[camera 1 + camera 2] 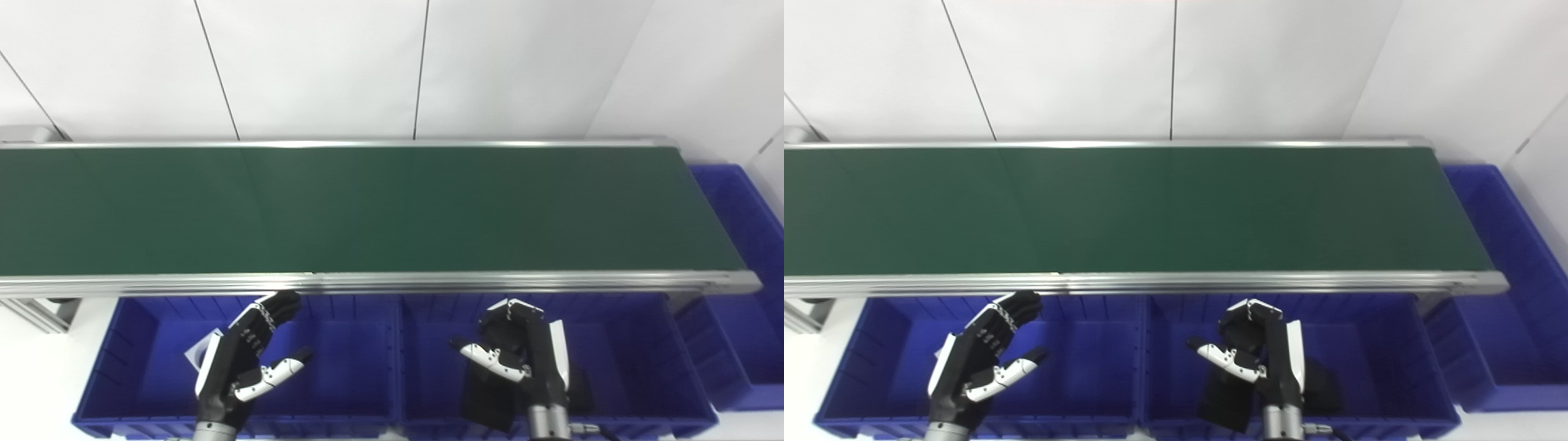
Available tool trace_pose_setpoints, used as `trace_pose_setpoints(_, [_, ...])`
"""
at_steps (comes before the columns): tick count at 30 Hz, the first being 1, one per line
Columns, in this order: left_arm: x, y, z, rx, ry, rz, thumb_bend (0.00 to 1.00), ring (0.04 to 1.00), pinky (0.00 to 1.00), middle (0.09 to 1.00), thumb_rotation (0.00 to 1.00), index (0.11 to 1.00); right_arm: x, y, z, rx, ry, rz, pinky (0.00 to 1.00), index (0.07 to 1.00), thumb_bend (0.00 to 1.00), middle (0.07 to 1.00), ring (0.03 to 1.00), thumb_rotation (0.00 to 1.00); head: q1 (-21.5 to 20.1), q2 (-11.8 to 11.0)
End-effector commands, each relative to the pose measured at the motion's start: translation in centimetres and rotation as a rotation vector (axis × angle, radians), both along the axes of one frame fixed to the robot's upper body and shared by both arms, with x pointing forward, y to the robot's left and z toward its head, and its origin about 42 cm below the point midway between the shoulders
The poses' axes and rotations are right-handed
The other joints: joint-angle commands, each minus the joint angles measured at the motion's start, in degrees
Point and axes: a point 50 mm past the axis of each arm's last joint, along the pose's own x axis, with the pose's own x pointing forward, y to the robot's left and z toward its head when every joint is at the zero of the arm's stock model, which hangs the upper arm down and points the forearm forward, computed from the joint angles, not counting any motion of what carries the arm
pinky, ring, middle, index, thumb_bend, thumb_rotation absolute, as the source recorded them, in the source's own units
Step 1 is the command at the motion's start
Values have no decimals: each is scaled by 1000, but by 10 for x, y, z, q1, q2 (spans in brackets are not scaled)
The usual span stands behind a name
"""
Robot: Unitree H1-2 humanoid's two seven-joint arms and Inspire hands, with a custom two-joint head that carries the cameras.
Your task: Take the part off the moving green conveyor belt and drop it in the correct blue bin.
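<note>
The green conveyor belt (pixel 367 208) runs across the view, and no part shows on it. My left hand (pixel 245 361) is open and empty, palm inward, over the left blue bin (pixel 122 343) just in front of the belt's near rail. My right hand (pixel 520 358) is open and empty with its fingers partly curled, over the middle blue bin (pixel 643 355). A white part (pixel 197 356) lies in the left bin, partly hidden behind my left hand. Black parts (pixel 487 398) lie in the middle bin under my right hand.
A third blue bin (pixel 747 245) stands at the belt's right end. The belt's aluminium rail (pixel 429 282) runs between the hands and the belt. A white panelled wall stands behind the conveyor.
</note>
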Motion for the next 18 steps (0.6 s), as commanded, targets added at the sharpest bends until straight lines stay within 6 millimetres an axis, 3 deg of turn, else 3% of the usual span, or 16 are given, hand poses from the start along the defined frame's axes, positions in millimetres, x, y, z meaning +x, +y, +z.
trace_pose_setpoints(1, [4,1,11,-7,-47,-5,597,770,825,773,0,738,14,-1,9,-21,-71,3,49,105,548,105,77,0,1,4])
trace_pose_setpoints(9, [2,0,11,-4,-44,-9,601,769,822,770,0,736,30,-3,-5,-84,-63,-1,95,152,615,152,123,0,6,7])
trace_pose_setpoints(11, [2,-1,11,-6,-42,-7,607,765,814,766,0,734,33,-2,-6,-91,-63,3,122,205,659,202,154,0,7,5])
trace_pose_setpoints(15, [1,-2,10,-9,-33,-2,611,769,811,772,0,740,35,-1,-4,-119,-84,-2,170,260,619,272,213,0,8,2])
trace_pose_setpoints(18, [0,-4,9,-8,-30,-4,615,773,815,774,0,742,37,-1,-1,-128,-100,-21,207,272,568,429,255,0,10,-3])
